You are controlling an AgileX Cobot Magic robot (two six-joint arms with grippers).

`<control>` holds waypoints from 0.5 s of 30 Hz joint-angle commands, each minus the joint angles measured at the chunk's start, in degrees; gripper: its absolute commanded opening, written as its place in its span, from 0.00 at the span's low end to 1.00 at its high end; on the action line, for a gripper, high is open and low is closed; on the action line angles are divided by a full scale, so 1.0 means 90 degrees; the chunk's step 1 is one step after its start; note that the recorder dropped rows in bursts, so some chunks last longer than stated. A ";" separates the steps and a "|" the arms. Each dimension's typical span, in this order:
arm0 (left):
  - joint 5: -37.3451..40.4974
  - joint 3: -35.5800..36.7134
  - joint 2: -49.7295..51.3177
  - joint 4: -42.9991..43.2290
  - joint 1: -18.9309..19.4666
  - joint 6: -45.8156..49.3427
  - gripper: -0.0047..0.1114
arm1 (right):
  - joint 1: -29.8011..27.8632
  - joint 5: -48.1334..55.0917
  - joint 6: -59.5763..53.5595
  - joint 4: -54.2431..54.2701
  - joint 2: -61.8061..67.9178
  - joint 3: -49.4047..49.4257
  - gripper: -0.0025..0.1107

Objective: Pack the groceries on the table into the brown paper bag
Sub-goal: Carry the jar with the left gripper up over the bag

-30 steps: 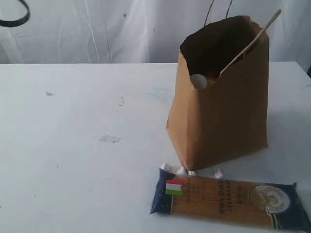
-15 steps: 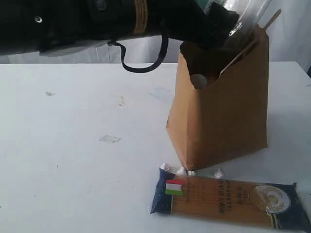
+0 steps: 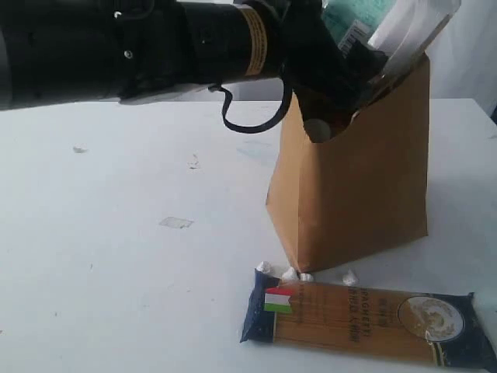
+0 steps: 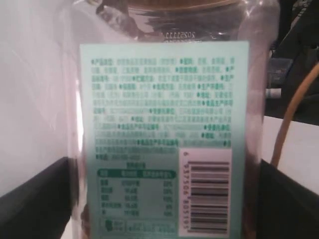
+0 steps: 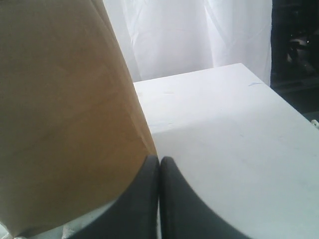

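Observation:
My left arm reaches across the exterior view to the mouth of the brown paper bag (image 3: pixel 357 186). Its gripper (image 3: pixel 365 54) holds the clear jar (image 3: pixel 392 23) with the teal label, held over the bag's opening. The left wrist view is filled by that jar (image 4: pixel 164 139), with dark fingers (image 4: pixel 30 199) on both sides. A white round thing (image 3: pixel 316 129) shows inside the bag. On the table (image 3: pixel 116 233) in front of the bag lies the long spaghetti packet (image 3: pixel 365 320). My right gripper (image 5: pixel 159 164) is shut and empty, beside the bag's wall (image 5: pixel 60 109).
Small white crumbs (image 3: pixel 307 273) lie between bag and spaghetti packet. A clear scrap of tape (image 3: pixel 175 223) and small marks (image 3: pixel 193 162) sit on the tabletop. White curtain (image 5: pixel 184 35) hangs behind the table; the table's far edge (image 5: pixel 259 79) shows in the right wrist view.
Earlier hardly any of the left arm was in the exterior view. The left arm has come in from the left carrying the jar and has moved lower over the bag's mouth.

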 commanded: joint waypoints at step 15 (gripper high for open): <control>-0.0073 -0.0077 0.0192 -0.0068 0.0022 0.1331 0.04 | -0.0033 -0.0013 0.0006 -0.0029 -0.0037 0.0032 0.02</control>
